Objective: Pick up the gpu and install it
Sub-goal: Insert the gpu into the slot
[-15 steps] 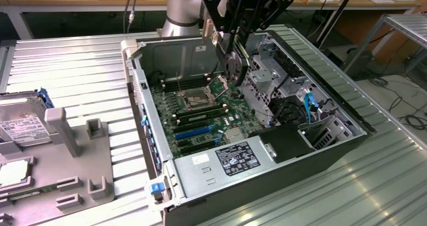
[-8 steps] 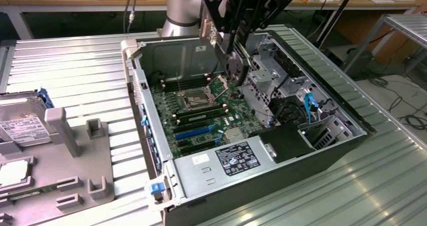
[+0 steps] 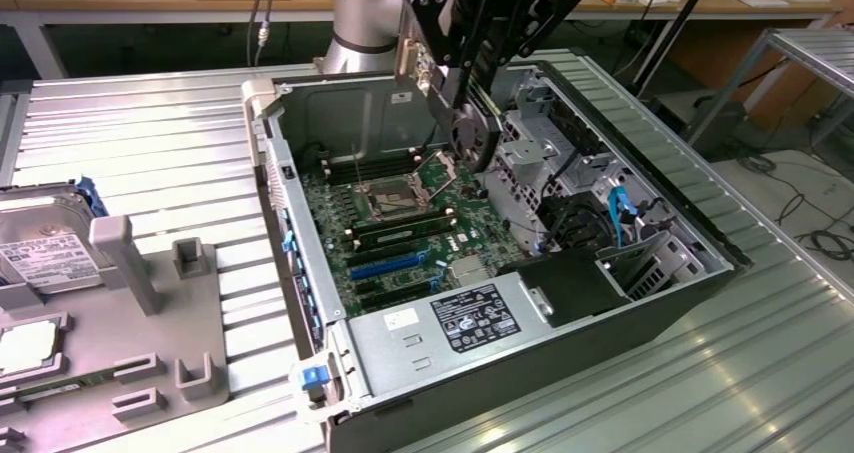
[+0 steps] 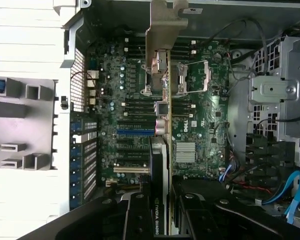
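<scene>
My gripper (image 3: 470, 68) hangs over the open computer case (image 3: 274, 153) and is shut on the gpu (image 3: 465, 123). The card hangs upright above the motherboard (image 3: 400, 213), close to the processor socket (image 3: 398, 203). In the wrist view the gpu (image 4: 160, 125) is edge-on, with its silver end bracket (image 4: 165, 25) at the far end and its black cooler between the gripper's (image 4: 162, 212) fingers (image 4: 137, 217). A blue expansion slot (image 4: 135, 132) lies on the motherboard (image 4: 200, 125) beside the card's edge, with black slots around it. The card is above the board, not seated.
A grey holding fixture (image 3: 134, 273) and a silver hard drive (image 3: 47, 253) lie at the exterior view's left. Inside the case sit the power supply (image 3: 467, 318), metal drive cages (image 3: 534, 153) and blue cables (image 3: 617, 213). Memory slots (image 3: 394, 235) stand beside the socket.
</scene>
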